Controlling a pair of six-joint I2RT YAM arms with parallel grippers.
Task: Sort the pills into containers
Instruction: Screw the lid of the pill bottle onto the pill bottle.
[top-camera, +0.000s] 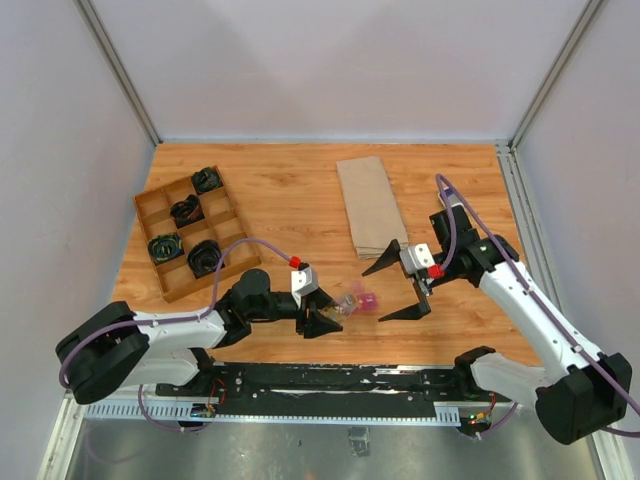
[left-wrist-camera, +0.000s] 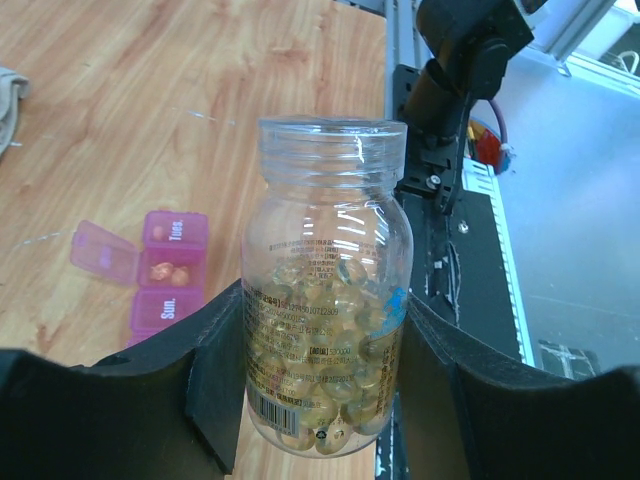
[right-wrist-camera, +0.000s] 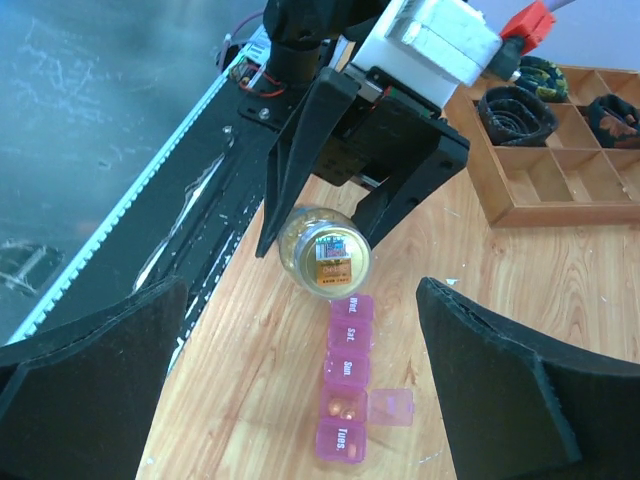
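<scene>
While the left gripper (top-camera: 322, 318) clamped the uncapped pill bottle (left-wrist-camera: 325, 300) just beside the containers (right-wrist-camera: 346, 360) on the table (top-camera: 280, 180), the right gripper (top-camera: 376, 296) hung over the strip, jaws wide and empty. With one compartment (right-wrist-camera: 342, 403) open and holding pills (left-wrist-camera: 166, 272), filling seemed under way; next likely called for opening another lid.

You have the translucent magenta-pink plastic container strip (top-camera: 366, 299) at lower centre, just right of the clear plastic pill bottle (top-camera: 346, 303). Brown wooden divided tray (top-camera: 175, 183) at left, flat tan paper bag (top-camera: 370, 205) above centre.
</scene>
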